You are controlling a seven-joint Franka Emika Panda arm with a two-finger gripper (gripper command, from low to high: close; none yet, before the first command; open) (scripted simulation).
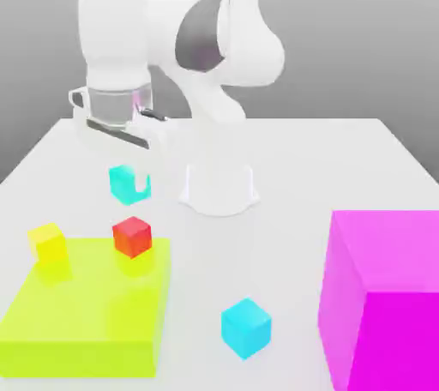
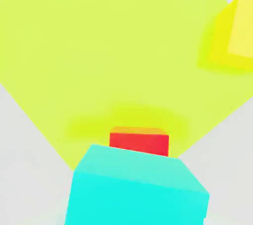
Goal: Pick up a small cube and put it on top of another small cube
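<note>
Exterior view: our white gripper [image 1: 132, 182] pinches the small, plain cyan cube [image 1: 122, 183] near the small, plain red cube [image 1: 132, 237]. If red goes underneath, let's line up middles, lower slowly, then let go.

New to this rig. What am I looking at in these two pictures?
One white robot arm with a two-finger hand. The exterior view looks at the whole scene from off the arm; the hand view comes from a camera on the hand.

On the pale surface: a flat yellow-green block, a big magenta block and a small blue cube. Small yellow and red cubes sit on the flat block.

The hand grips a small cyan cube.
</note>
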